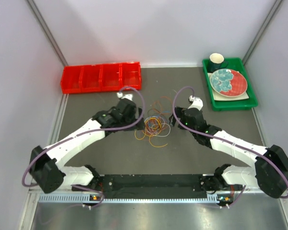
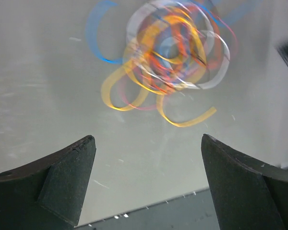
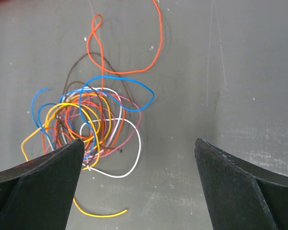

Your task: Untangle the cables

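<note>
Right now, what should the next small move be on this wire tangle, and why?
Probably bring the left hand over and down onto the tangle of thin coloured wire loops. Both it and the right hand are open and empty, and the loops lie close by, so some could be pinched.

The cables [image 3: 89,127] are lying in one tangled heap on the table [image 1: 110,153]. Thin loops of orange, yellow, blue, white, pink and brown are crossing each other, and one orange-red strand [image 3: 161,33] is trailing out of the pile.
</note>
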### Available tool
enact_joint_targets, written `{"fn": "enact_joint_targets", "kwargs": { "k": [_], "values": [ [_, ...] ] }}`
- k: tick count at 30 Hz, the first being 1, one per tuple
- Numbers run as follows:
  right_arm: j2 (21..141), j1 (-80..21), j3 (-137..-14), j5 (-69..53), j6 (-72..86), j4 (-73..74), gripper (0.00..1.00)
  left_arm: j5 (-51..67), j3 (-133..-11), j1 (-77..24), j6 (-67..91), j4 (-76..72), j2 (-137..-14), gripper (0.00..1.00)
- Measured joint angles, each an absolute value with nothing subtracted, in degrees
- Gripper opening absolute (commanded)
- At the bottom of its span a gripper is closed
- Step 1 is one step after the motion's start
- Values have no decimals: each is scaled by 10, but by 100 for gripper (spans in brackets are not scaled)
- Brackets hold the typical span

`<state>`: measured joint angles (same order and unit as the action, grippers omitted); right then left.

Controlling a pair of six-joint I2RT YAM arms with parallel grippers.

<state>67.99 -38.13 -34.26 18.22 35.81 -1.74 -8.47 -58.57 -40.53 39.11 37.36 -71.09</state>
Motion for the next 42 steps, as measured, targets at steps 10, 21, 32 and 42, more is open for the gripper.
{"fn": "enact_joint_targets", "kwargs": {
  "k": [10, 21, 32, 42],
  "values": [
    [681, -381, -347, 195, 361, 5, 96, -146, -746, -570, 434, 440, -830, 92],
    [671, -376, -343, 194, 366, 9, 96, -192, -884, -626, 418, 486, -991, 92],
    [614, -372, -289, 215, 382, -26, 96, -251, -842, -620, 354, 410, -991, 79],
    [617, -373, -289, 201, 387, -41, 96, -275, -825, -542, 346, 383, -999, 67]
  ]
}}
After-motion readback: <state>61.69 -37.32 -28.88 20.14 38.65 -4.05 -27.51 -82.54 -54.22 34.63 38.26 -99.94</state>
